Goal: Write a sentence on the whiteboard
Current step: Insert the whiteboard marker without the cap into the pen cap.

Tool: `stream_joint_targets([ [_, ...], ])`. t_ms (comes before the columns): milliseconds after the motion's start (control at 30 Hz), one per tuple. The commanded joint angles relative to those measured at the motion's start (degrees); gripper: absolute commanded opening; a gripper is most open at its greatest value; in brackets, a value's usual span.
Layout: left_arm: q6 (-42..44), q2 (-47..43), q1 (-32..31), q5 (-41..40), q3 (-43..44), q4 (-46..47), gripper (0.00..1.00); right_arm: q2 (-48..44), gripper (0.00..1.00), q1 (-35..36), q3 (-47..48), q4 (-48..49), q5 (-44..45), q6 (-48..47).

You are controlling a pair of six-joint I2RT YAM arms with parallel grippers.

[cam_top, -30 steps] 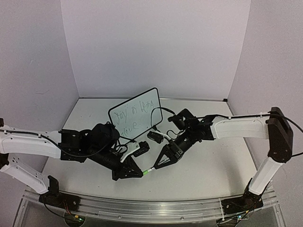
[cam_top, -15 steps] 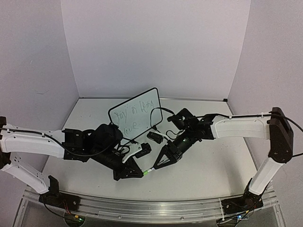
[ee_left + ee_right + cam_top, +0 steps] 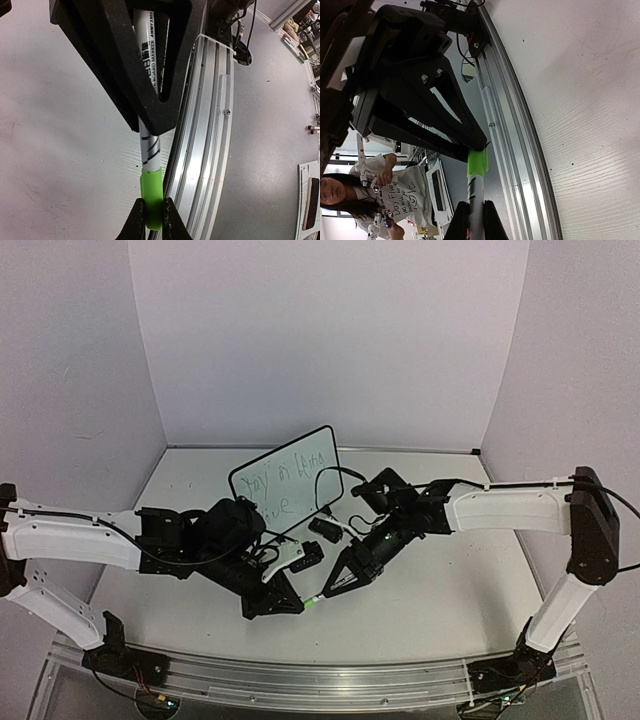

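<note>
Standing upright on the counter (image 3: 430,610), top view: whiteboard (image 3: 306,496), green sentence (image 3: 285,480) across it; in front of the whiteboard, one marker (image 3: 320,597) bridges both arms. Left wrist: left tool (image 3: 153,218) pinched shut on green cap (image 3: 151,192). Right wrist: right tool (image 3: 472,220) clamped on the barrel (image 3: 474,194), probably for recapping.

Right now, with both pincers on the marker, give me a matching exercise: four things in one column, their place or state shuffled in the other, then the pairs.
Things:
1. whiteboard
2. sentence
3. green cap
4. marker barrel

Place or state:
A. clamped in the left pincer
B. standing beyond both pincers
C. pinched by the right pincer
D. green handwriting in two lines on the board's face

Pairs: 1-B, 2-D, 3-C, 4-A.
</note>
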Motion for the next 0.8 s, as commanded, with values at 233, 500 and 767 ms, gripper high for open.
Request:
stream_joint_targets([
  [233, 3.28, 1.05, 0.81, -2.63, 7.54, 23.48, 0.00, 1.43, 0.00, 5.11, 3.81, 4.42, -4.69, -1.55],
  [500, 4.50, 1.13, 0.92, -3.48, 8.29, 25.26, 0.00, 1.83, 0.00, 5.66, 3.18, 4.59, -4.43, -1.51],
  [767, 4.39, 0.80, 1.29, -3.75, 8.21, 26.90, 0.00, 2.18, 0.00, 6.02, 3.26, 4.59, -4.51, -1.69],
])
